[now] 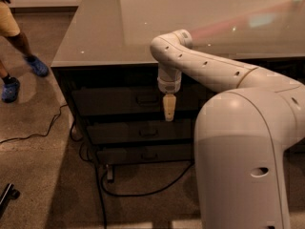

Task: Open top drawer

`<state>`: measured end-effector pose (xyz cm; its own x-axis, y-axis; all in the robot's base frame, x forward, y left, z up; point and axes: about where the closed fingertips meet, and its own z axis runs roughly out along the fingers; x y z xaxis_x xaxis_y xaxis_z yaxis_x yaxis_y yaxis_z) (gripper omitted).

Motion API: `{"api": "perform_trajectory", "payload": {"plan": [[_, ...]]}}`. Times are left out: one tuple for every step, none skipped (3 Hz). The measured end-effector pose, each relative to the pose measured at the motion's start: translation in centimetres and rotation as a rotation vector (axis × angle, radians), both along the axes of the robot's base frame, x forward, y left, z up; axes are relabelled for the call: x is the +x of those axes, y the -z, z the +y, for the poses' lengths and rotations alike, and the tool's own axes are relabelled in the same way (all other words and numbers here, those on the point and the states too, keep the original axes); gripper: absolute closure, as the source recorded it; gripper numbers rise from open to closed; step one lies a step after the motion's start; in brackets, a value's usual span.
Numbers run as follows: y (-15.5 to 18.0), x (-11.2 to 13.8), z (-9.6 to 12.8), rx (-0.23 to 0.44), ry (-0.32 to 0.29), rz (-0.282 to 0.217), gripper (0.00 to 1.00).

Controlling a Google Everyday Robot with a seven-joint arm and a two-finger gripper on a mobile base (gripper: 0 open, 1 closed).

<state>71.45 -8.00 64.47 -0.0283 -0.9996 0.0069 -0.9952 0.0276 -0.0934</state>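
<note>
My end effector (pixel 168 109) is pointing straight down in front of the top drawer (pixel 109 100), just at 3 o'clock of its bar handle (pixel 147 99). Clenched or released: I cannot tell. The drawer is sitting closed, at 6 o'clock of the tabletop (pixel 105 37) edge.

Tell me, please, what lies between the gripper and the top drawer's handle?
Nothing: in the camera view the gripper hangs right of the handle, and only the bare front of the top drawer shows between them.
</note>
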Motion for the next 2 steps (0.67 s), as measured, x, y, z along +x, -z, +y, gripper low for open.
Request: {"api": "perform_trajectory", "payload": {"plan": [[0.96,-0.08,-0.06,0.02,-0.003,0.016,0.0],[1.82,-0.65,-0.22,0.023,-0.011,0.03,0.19]]}}
